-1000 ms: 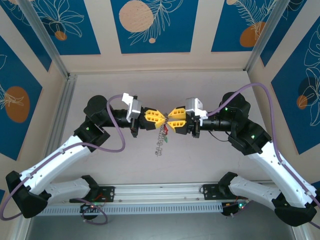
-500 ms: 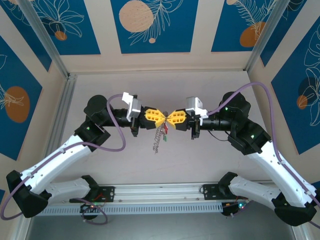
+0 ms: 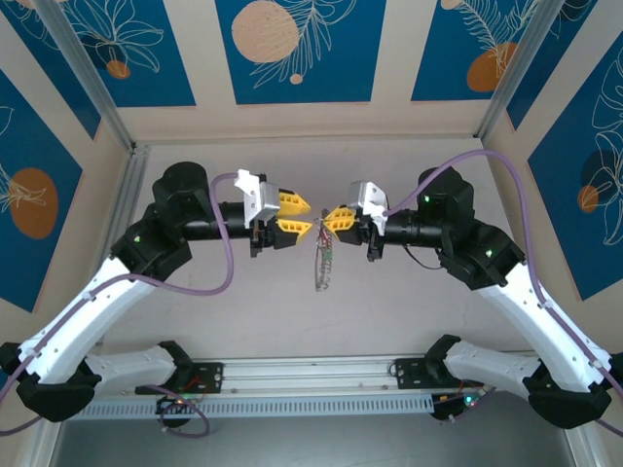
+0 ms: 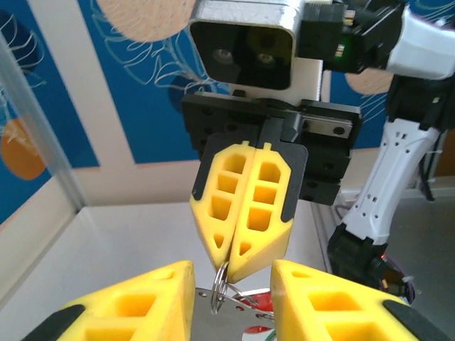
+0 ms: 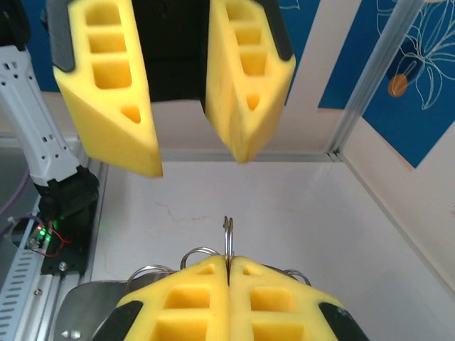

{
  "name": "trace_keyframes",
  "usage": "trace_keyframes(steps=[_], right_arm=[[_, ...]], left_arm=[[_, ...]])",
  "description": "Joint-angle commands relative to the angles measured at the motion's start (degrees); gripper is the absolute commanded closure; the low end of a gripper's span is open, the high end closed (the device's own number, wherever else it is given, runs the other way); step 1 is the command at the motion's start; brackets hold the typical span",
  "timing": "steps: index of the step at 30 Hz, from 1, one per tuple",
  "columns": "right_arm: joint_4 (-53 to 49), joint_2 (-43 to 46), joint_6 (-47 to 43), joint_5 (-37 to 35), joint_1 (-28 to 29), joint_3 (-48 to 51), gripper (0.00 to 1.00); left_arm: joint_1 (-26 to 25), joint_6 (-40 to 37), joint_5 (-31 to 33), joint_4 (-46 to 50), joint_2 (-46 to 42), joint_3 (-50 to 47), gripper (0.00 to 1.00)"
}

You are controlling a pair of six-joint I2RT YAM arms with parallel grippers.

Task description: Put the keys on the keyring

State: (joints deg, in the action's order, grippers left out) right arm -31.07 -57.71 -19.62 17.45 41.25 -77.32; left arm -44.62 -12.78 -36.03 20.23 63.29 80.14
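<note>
Two grippers face each other above the middle of the bench (image 3: 409, 311). The right gripper (image 3: 331, 221) is pressed together on the one keyring (image 3: 323, 265) — its flat plate with rings hangs below. The left gripper (image 3: 310, 215) stands spread just beside it. The keys are too small to count.

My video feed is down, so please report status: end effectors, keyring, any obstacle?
Left end effector open, empty. Right end effector shut on thin silvery metal keyring, its flat plate with rings hanging below. Only the keyring between the two end effectors.
</note>
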Motion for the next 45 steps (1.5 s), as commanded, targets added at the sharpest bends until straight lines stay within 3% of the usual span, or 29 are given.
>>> trace_keyframes(steps=[1, 12, 15, 29, 35, 37, 41, 45], right_arm=[[-4.0, -1.3, -4.9, -5.2, 2.2, -3.8, 1.00], [-11.3, -6.7, -9.8, -11.7, 6.3, -10.6, 1.00], [-12.8, -7.6, -10.9, -12.0, 6.7, -11.2, 1.00], [-13.1, -7.3, -13.3, -9.2, 7.9, -11.7, 1.00], [-11.7, -5.9, -15.2, -8.2, 9.1, -9.9, 1.00], [-11.4, -5.7, -15.2, -8.2, 9.3, -9.7, 1.00], [-9.5, -4.5, -14.7, -7.8, 9.3, -8.5, 1.00], [-7.9, -3.3, -11.8, -6.0, 7.7, -6.6, 0.75]], left_arm=[[-1.3, -7.0, 7.4, 14.8, 2.5, 4.8, 0.67], [-4.0, -10.1, 13.5, 21.5, 7.0, 10.0, 0.69], [-4.0, -10.2, 13.7, 21.9, 6.9, 10.1, 0.74], [-4.4, -11.3, 16.4, 23.7, 7.7, 10.1, 0.79], [-4.6, -11.5, 15.7, 22.5, 8.0, 10.1, 0.91], [-4.5, -11.5, 15.2, 22.2, 8.0, 10.1, 1.00], [-4.6, -11.2, 13.1, 21.4, 7.4, 9.7, 1.00], [-4.5, -10.0, 11.8, 17.9, 5.4, 7.3, 1.00]])
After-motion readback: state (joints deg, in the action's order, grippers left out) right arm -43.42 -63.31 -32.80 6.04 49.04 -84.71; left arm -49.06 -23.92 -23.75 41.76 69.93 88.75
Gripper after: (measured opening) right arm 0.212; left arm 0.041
